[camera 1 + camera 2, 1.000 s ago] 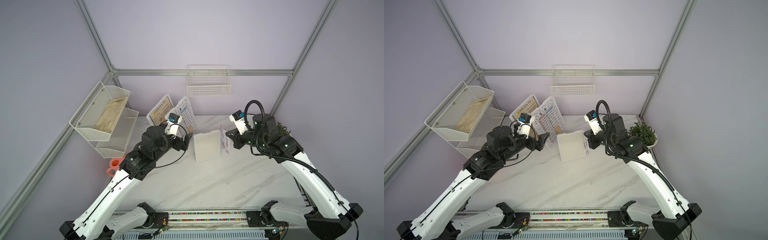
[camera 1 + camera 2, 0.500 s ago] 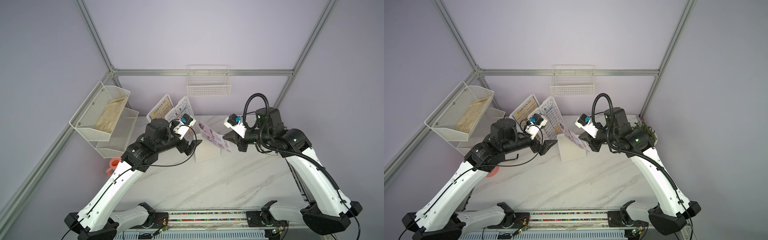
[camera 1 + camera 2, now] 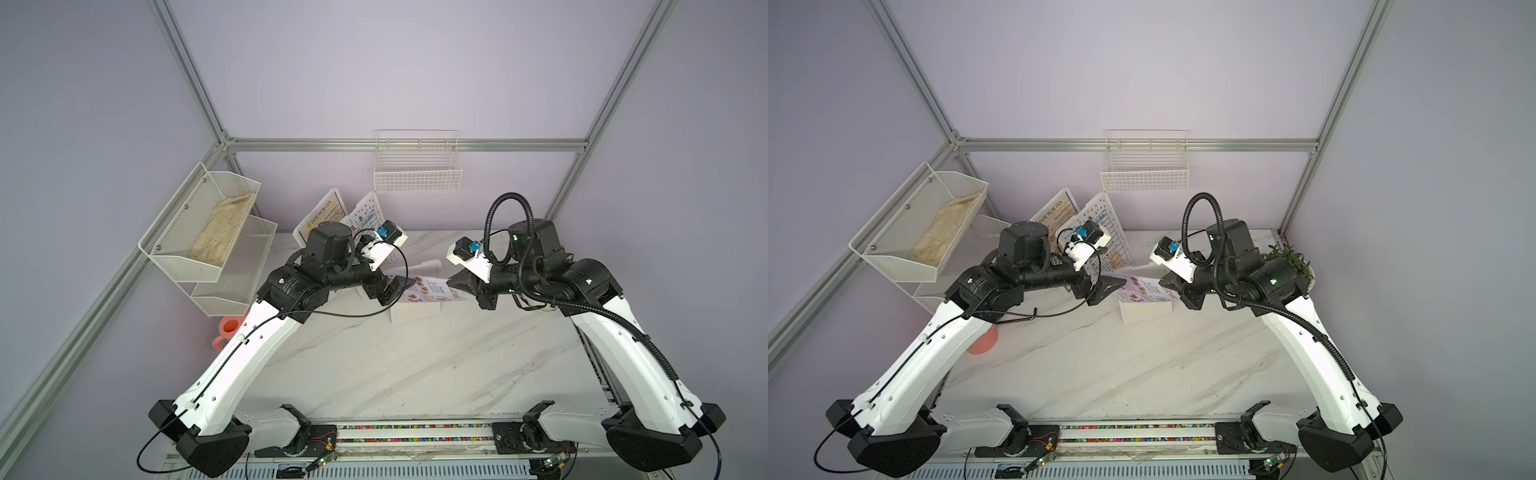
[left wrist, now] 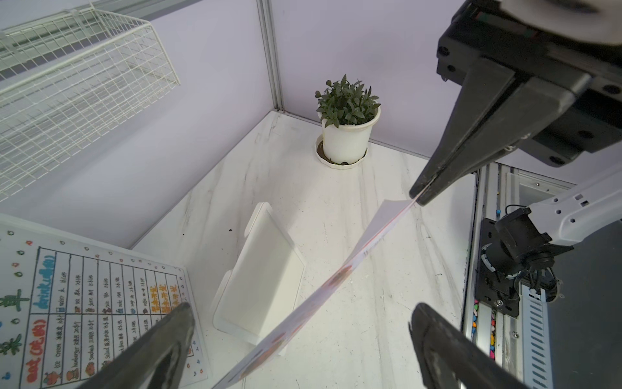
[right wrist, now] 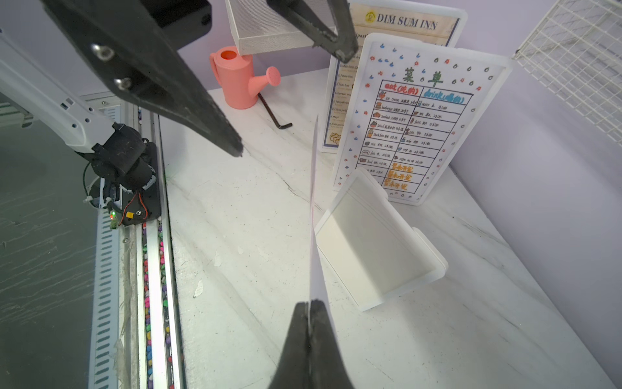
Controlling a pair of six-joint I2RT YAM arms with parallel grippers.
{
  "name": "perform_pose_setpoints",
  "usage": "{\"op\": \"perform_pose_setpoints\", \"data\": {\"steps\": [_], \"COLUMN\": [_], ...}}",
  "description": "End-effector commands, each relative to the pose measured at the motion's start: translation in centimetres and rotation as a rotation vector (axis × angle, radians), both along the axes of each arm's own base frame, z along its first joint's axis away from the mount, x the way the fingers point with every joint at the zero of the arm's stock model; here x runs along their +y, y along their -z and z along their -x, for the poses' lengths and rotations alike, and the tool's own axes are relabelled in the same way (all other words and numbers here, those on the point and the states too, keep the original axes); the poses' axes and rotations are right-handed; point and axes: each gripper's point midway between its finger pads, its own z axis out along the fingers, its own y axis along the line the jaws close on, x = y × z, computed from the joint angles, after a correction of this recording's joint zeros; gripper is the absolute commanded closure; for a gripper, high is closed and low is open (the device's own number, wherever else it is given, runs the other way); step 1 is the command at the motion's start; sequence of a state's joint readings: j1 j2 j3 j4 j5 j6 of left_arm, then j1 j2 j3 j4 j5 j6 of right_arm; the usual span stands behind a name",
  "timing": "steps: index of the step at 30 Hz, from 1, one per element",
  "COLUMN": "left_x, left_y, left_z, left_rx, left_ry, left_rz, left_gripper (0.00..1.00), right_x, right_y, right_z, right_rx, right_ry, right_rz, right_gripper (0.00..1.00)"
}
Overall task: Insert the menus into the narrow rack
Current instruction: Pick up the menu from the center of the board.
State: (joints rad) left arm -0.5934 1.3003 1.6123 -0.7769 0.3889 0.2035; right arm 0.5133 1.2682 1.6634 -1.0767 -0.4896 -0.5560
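My right gripper, pinched on the small leaflet, has swung it level above the white rack; my left gripper, spread wide, now straddles its free end, handover imminent.

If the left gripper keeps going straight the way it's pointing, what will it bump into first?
Probably the leaflet. The open left gripper points at it, the sheet running between its fingers while the shut right gripper pinches the far end. Depth is hard to judge; the white rack lies below.
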Motion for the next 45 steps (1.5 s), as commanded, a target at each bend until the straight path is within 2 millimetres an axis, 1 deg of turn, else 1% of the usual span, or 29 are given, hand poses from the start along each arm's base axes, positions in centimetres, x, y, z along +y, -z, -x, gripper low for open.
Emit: {"op": "perform_pose_setpoints", "data": {"steps": [1,8,10,11,13,16,17,22,27,30,34,45], "left_x": [-1.0,-3.3,-3.6,-4.3,-4.8,-5.3,-5.5,-5.9,-6.1,-6.1,-6.1,-6.1], "left_y": [-2.1,-0.5,-0.4,0.9,1.5,2.1,2.3,3.3,4.1,4.3,4.6,5.2], "left_z": [1.3,2.2,2.7,2.2,2.3,2.5,2.6,2.6,2.4,2.4,2.4,1.8], "left_rx": [-0.052,0.006,0.008,0.039,0.051,0.063,0.065,0.077,0.088,0.09,0.088,0.074], "left_ry": [0.102,0.214,0.234,0.242,0.256,0.276,0.284,0.294,0.285,0.285,0.283,0.255], "left_rz": [0.013,-0.025,-0.031,-0.053,-0.064,-0.078,-0.084,-0.122,-0.163,-0.175,-0.19,-0.236], "left_gripper": [0.0,0.0,0.0,0.0,0.0,0.03,0.06,0.16,0.28,0.35,0.42,0.68], "right_x": [-0.1,0.0,0.1,0.1,0.0,-0.1,-0.1,-0.2,-0.5,-0.7,-0.9,-0.7], "right_y": [0.0,0.2,0.2,0.1,0.1,0.0,-0.1,0.0,0.2,0.5,0.6,0.3], "right_z": [1.5,1.6,1.7,1.7,1.7,1.7,1.7,1.7,1.3,0.7,0.1,0.3], "right_rx": [-0.039,-0.044,-0.046,-0.049,-0.054,-0.058,-0.059,-0.056,-0.054,-0.047,-0.052,-0.051], "right_ry": [-0.062,-0.068,-0.07,-0.07,-0.066,-0.06,-0.06,-0.057,-0.025,0.007,0.042,0.033], "right_rz": [0.0,-0.004,-0.004,-0.006,-0.005,-0.003,-0.004,0.005,0.023,0.037,0.043,0.015], "right_gripper": [1.0,1.0,1.0,1.0,1.0,1.0,1.0,1.0,1.0,1.0,1.0,1.0]}}
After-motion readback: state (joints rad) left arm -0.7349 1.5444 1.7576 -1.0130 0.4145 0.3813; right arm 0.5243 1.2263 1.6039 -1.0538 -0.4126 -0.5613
